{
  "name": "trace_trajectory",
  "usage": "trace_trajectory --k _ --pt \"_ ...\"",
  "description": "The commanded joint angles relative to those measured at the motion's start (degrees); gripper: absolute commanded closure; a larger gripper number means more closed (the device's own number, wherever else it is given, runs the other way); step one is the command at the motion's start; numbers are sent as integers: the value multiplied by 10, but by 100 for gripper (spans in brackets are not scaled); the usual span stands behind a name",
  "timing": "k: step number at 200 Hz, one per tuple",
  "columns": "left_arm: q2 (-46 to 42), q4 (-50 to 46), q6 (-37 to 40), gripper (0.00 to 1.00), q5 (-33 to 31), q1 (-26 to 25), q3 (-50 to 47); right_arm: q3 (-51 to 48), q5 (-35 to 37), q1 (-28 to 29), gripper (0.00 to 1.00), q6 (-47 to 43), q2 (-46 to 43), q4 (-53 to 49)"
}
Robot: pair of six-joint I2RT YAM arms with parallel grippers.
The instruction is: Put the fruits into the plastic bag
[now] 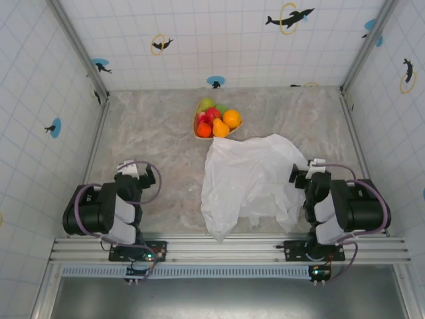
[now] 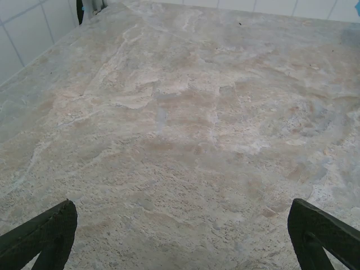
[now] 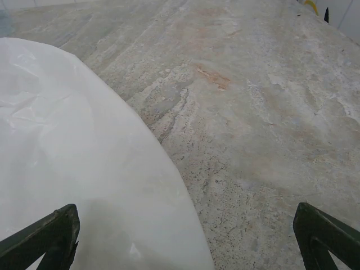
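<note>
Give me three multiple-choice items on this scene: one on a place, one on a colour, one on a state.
1. Where do the fruits lie?
A. on the plate, far side
B. at the near edge
C. between the arms

2. What colour is the plastic bag?
A. blue
B. translucent white
C. black

3. How is the right gripper?
A. shut on a fruit
B. shut on film
C. open, empty

Answers: A, they are heaped on the plate; B, its wrinkled film is pale and milky; C, its fingertips stand wide apart with nothing gripped.
</note>
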Motion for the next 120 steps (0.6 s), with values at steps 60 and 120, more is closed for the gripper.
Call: trace_trajectory --k 60,120 --pt "1 15 -6 2 13 3 -1 -4 1 1 0 -2 -1 28" --pt "2 15 -6 2 12 3 -1 -4 -3 0 0 -2 -1 27"
